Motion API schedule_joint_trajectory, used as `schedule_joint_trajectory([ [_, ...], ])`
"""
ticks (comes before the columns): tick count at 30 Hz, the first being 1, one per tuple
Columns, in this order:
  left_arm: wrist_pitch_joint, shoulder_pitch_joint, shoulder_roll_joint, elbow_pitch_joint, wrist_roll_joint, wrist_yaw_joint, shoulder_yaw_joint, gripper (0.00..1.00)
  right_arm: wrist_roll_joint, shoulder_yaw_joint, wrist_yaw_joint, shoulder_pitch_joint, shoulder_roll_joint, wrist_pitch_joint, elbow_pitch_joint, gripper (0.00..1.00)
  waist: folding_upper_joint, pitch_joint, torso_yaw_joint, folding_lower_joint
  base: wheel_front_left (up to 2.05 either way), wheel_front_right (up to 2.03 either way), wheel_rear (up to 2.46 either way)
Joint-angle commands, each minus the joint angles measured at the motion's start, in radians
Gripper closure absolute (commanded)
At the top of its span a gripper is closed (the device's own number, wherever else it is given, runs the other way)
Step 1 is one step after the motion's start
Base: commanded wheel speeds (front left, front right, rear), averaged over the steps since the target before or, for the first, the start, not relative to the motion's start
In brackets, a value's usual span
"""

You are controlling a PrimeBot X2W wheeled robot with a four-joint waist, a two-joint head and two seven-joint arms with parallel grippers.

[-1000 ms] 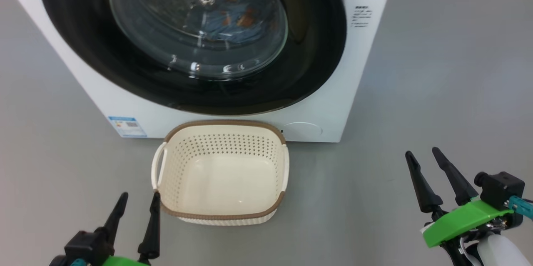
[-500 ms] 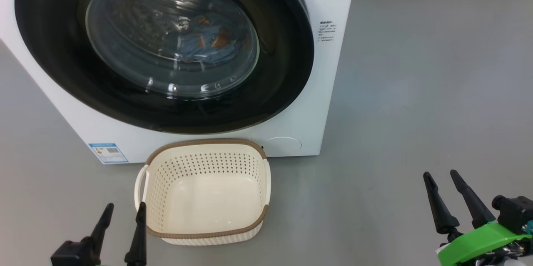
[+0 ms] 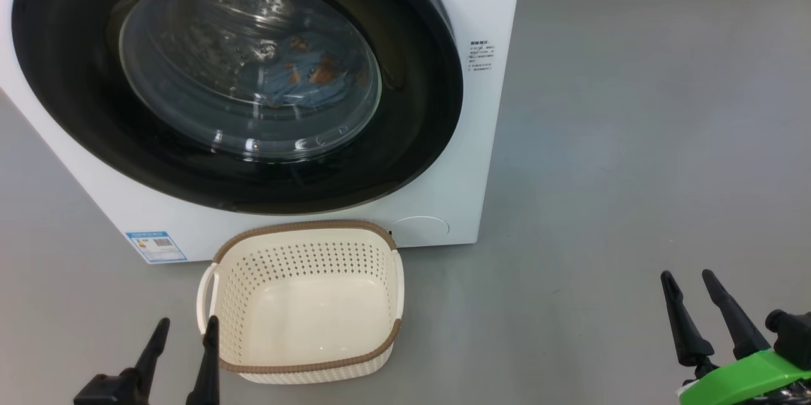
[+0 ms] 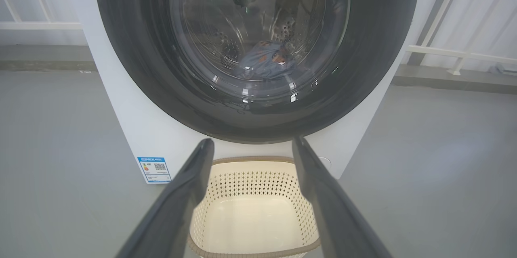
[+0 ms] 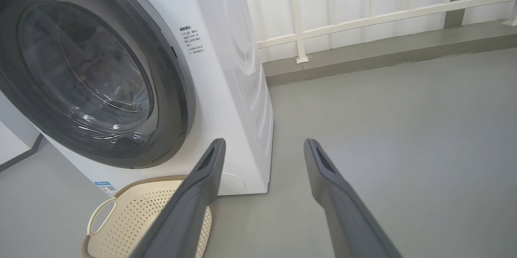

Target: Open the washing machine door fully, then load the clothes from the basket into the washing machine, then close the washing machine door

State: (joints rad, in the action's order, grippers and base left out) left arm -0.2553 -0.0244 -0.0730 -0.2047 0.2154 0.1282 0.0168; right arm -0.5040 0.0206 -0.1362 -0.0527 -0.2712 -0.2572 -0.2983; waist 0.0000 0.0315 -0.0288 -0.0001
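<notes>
Where bare, floor [image 3: 602,170]: smooth matte grey, level, with faint soft reflections.
Room edge: low grey kerb [image 5: 383,56] along the wall, white railing [image 5: 363,19] and pale panels above it.
Washing machine [image 3: 481,139]: on the floor, front turned toward the robot and skewed a little, right side wall showing in the right wrist view.
Washing machine door [image 3: 234,82]: shut flat against the front, facing the robot, glass bowl at its centre.
Clothes [image 3: 304,78]: inside the drum, low behind the glass, bunched in one blue heap with orange spots.
Basket [image 3: 304,226]: on the floor just in front of the machine's lower edge, mouth up, bare cream bottom showing; handled ends to the robot's left and right, far rim along the machine front; long axis too foreshortened to call.
Blue label [image 3: 156,246]: lower left corner of the machine, beside the basket.
Left gripper [image 3: 188,322]: just left of the basket's near corner, fingers spread wide, gripping nothing.
Right gripper [image 3: 686,278]: well apart to the right over bare floor, fingers equally wide, gripping nothing.
</notes>
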Motion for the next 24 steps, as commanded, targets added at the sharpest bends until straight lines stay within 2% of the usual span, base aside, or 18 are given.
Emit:
schedule_joint_trajectory([
  [1,-0.006,0.016,-0.019,0.021,0.004,0.002,0.038,0.00,0.004,0.018,0.006,0.010,-0.012,-0.005,0.025,0.00,0.0000,0.000,0.000,0.0001,0.00,0.00,0.00],
  [9,-0.006,0.023,-0.016,0.021,0.007,0.002,0.048,0.00,0.006,0.013,0.006,0.008,-0.005,-0.005,0.024,0.00,0.0000,-0.001,0.001,0.0001,0.00,0.00,0.00],
  [10,0.000,0.000,0.000,0.000,0.001,0.000,0.012,1.00,0.000,-0.003,0.000,0.013,0.015,0.000,0.000,1.00,0.0000,-0.001,0.001,0.0001,0.00,0.00,0.00],
  [17,0.010,-0.011,0.022,-0.052,0.029,0.000,0.004,1.00,-0.023,0.000,0.000,0.022,0.053,0.009,-0.052,1.00,0.0000,-0.001,0.001,0.0003,0.00,0.00,0.00],
  [21,0.022,-0.007,0.022,-0.051,0.073,0.000,0.007,1.00,-0.059,-0.004,0.000,0.021,0.058,0.021,-0.047,1.00,0.0000,-0.004,0.003,0.0024,0.00,0.00,0.00],
  [24,0.031,-0.004,0.022,-0.050,0.106,0.000,0.009,1.00,-0.085,-0.007,0.000,0.019,0.063,0.030,-0.045,1.00,0.0000,-0.004,0.003,0.0009,0.00,0.00,0.00],
])
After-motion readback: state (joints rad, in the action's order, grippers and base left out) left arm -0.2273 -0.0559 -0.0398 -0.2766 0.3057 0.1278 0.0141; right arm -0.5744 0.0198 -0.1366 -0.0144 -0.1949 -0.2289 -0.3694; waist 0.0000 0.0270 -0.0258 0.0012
